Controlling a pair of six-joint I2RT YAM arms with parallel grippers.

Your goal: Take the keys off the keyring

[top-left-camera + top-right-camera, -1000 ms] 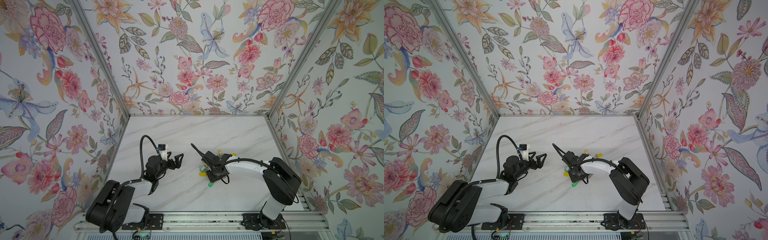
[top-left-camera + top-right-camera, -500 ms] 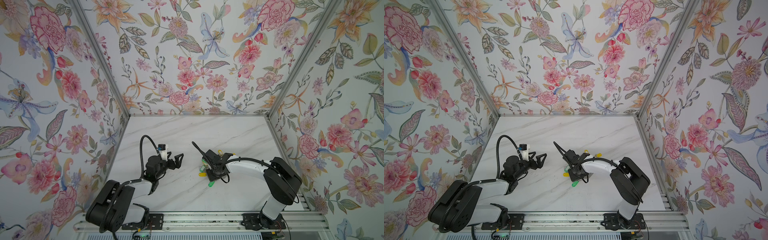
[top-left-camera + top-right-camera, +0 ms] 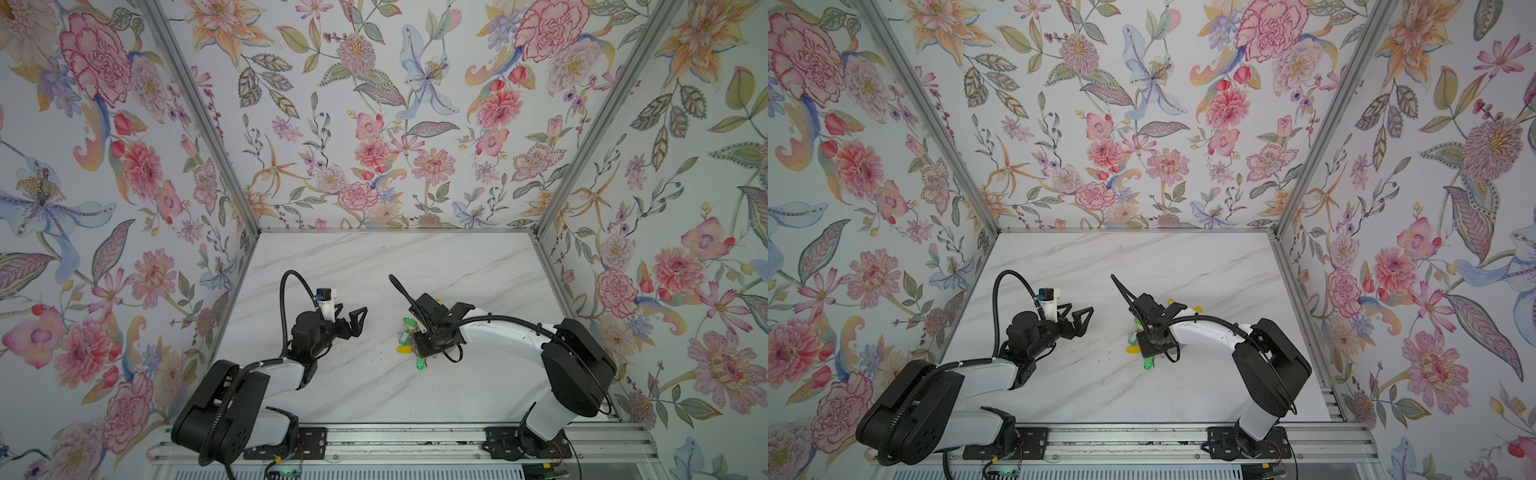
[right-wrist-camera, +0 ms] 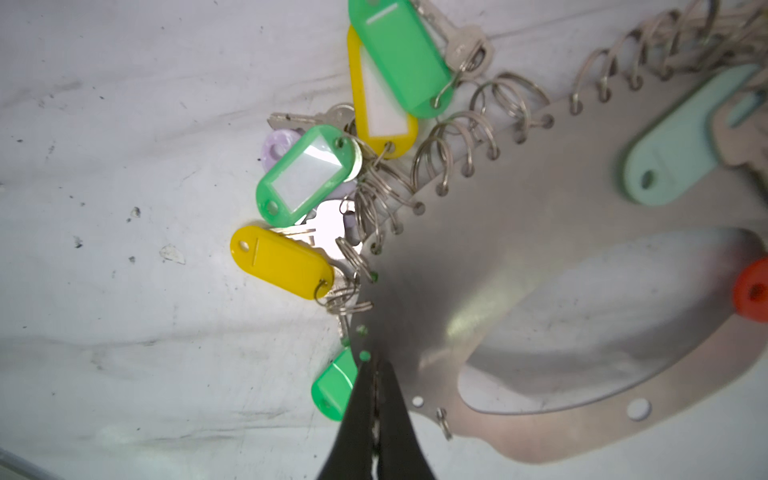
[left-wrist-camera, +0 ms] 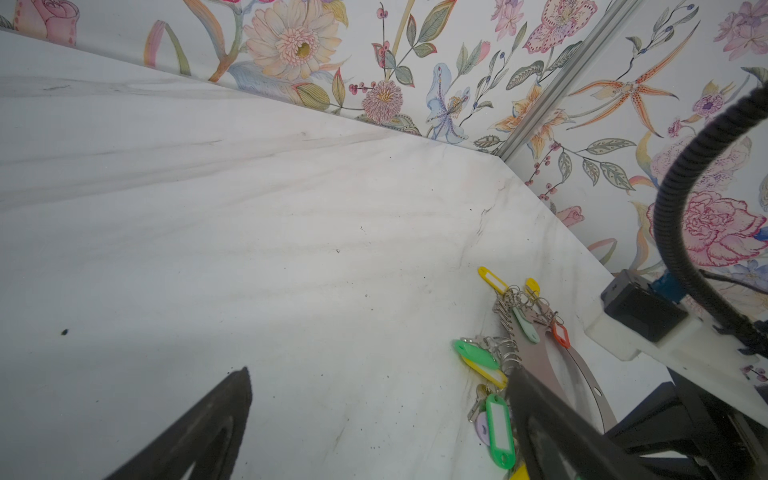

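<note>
item: keyring, flat on marble table, keys attached. right gripper closed, seemingly pinching its rim. left gripper wide open, apart. judged step: anchoring hoop; next needs left gripping 1 tagged key.

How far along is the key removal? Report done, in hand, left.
Done: nothing visibly; the keys in view all hang on wire rings at the rim of the keyring. In hand: the right gripper is shut on that rim; the left gripper is open, holding nothing. Left: every key.
</note>
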